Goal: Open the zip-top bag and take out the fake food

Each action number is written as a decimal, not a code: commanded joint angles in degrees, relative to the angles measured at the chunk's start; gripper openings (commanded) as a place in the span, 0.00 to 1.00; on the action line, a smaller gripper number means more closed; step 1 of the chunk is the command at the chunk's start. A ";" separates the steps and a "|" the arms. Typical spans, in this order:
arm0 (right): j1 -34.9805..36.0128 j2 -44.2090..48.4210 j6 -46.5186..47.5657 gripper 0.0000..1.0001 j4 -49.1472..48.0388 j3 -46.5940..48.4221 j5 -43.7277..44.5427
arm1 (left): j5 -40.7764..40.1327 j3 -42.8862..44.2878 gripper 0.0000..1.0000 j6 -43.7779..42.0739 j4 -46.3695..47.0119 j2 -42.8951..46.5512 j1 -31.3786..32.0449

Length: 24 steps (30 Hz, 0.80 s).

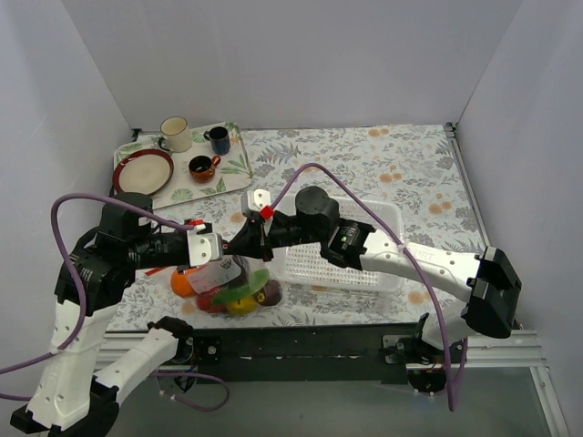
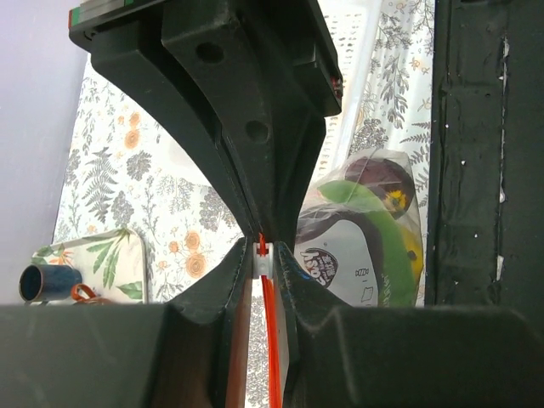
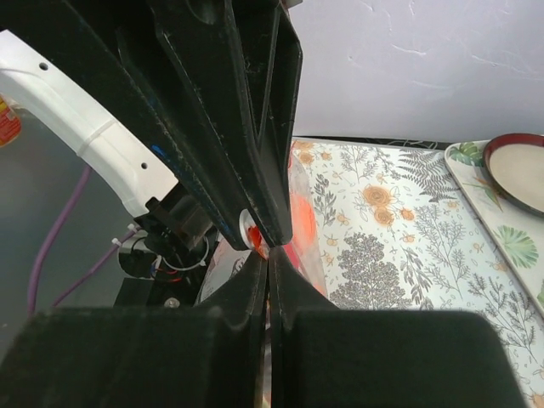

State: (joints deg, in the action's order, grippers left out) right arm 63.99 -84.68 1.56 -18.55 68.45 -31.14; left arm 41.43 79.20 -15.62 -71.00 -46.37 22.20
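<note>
Clear plastic zip-top bag (image 1: 228,276) sits lower centre-left of the top view, at the near edge of the floral table (image 1: 383,173), with the fake food (image 1: 239,299) bunched inside. Left arm reaches in level from the left, and the left gripper (image 2: 263,255) pinches the orange zipper strip (image 2: 270,323). Right arm stretches across from the right, over the white basket (image 1: 364,264). Right gripper (image 3: 268,252) is pressed together on the bag's mouth.

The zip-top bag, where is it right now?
The zip-top bag is left of centre in the top view, near the front table edge, its mouth pinched by the left end effector and right end effector, white basket on its right.
</note>
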 commanded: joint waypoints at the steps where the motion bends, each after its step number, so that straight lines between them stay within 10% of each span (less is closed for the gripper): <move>1: -0.18 3.29 0.90 0.01 0.00 1.26 3.96 | 2.08 0.17 0.00 -0.38 0.60 1.02 0.13; 24: -0.44 28.42 5.47 0.01 -1.23 -14.56 21.27 | -11.71 -13.44 0.00 -7.76 1.74 5.41 0.04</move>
State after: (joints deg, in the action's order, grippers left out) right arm 64.20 -65.41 5.15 -14.06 56.36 -17.32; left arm 39.11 70.39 -20.73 -67.22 -41.93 22.33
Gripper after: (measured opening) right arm 0.022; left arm 0.120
